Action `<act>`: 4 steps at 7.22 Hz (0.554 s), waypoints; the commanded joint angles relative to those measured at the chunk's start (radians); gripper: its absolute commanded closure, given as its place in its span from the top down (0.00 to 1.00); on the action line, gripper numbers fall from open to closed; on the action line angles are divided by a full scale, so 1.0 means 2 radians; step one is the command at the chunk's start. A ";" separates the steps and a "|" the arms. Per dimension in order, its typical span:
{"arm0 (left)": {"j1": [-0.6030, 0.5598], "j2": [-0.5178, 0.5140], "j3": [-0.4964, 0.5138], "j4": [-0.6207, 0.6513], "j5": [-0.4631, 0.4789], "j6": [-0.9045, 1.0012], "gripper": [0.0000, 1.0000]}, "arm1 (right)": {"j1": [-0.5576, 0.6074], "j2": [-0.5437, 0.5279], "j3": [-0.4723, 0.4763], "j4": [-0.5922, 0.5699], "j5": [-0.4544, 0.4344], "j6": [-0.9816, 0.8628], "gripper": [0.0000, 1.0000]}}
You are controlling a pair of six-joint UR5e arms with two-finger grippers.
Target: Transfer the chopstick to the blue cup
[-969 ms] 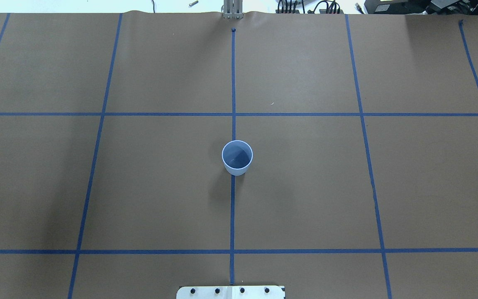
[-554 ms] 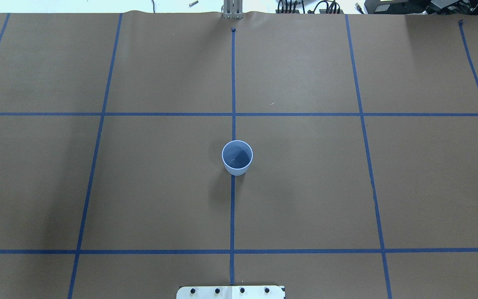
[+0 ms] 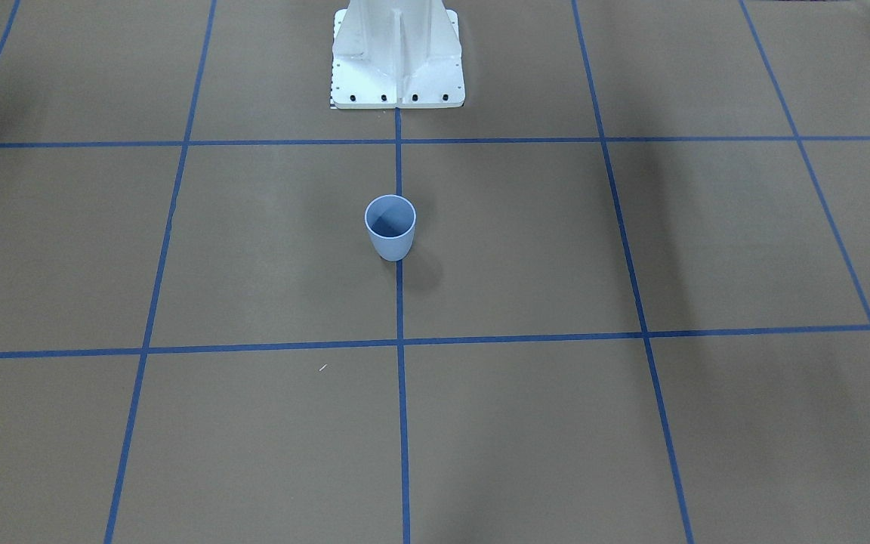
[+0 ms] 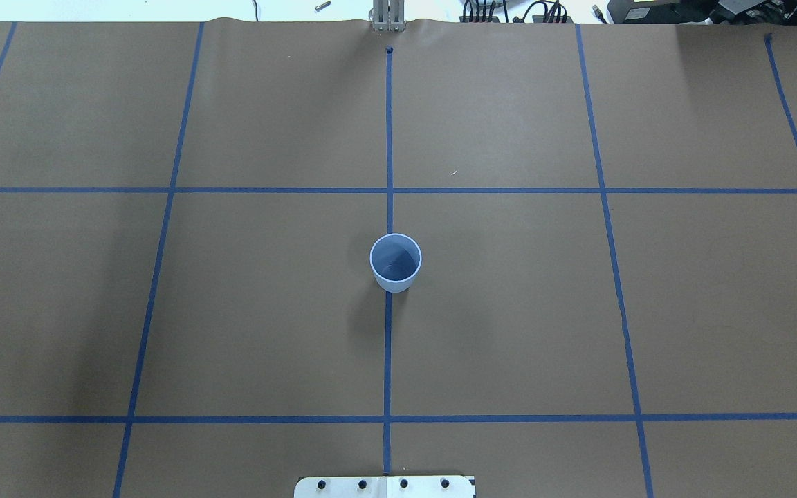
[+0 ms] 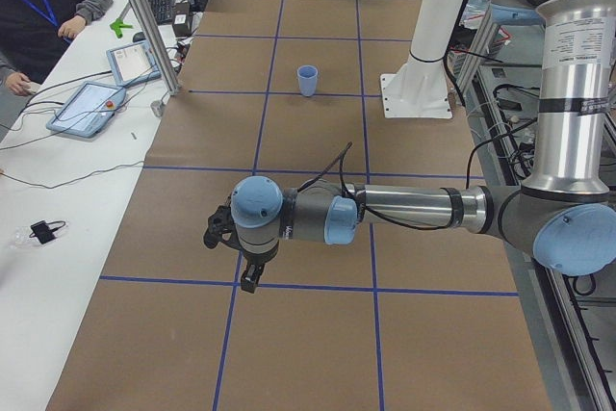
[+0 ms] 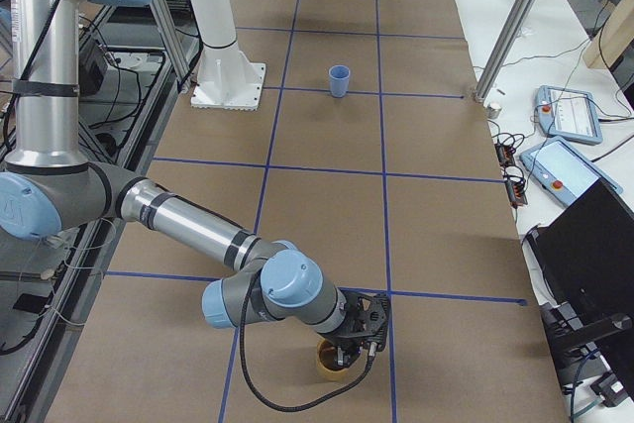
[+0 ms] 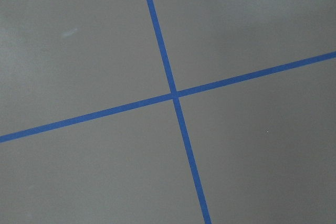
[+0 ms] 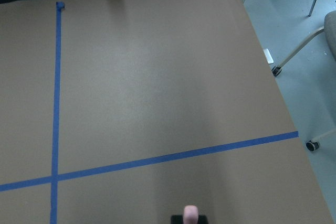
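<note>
Right tool point(image 6: 355, 342) over tan cup point(image 6: 325, 365), chopstick point(image 8: 191, 214) tip perhaps within that tool; left tool point(image 5: 248, 282) aloft; widths untellable.

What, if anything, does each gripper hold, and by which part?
Cannot be told. The chopstick shows one pink end by the right gripper, over a tan cup; no grip visible. The left gripper shows nothing.

Blue cup point(image 4: 396, 263): smooth matt plastic. Table cover point(image 4: 509, 311): matt brown paper. Grid lines point(image 4: 387, 346): tape.
</note>
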 commanded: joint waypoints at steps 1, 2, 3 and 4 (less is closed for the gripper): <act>0.000 0.000 0.001 0.001 0.000 0.000 0.98 | 0.028 0.001 0.011 -0.002 0.001 -0.004 0.00; 0.000 0.001 0.001 0.000 0.000 0.000 0.98 | 0.033 0.001 0.022 -0.002 0.001 -0.004 0.00; 0.000 0.009 0.000 -0.002 0.000 0.000 0.98 | 0.041 0.004 0.023 -0.002 0.000 -0.004 0.00; 0.000 0.010 0.000 -0.011 0.000 0.000 0.98 | 0.051 0.004 0.032 -0.003 -0.002 -0.004 0.00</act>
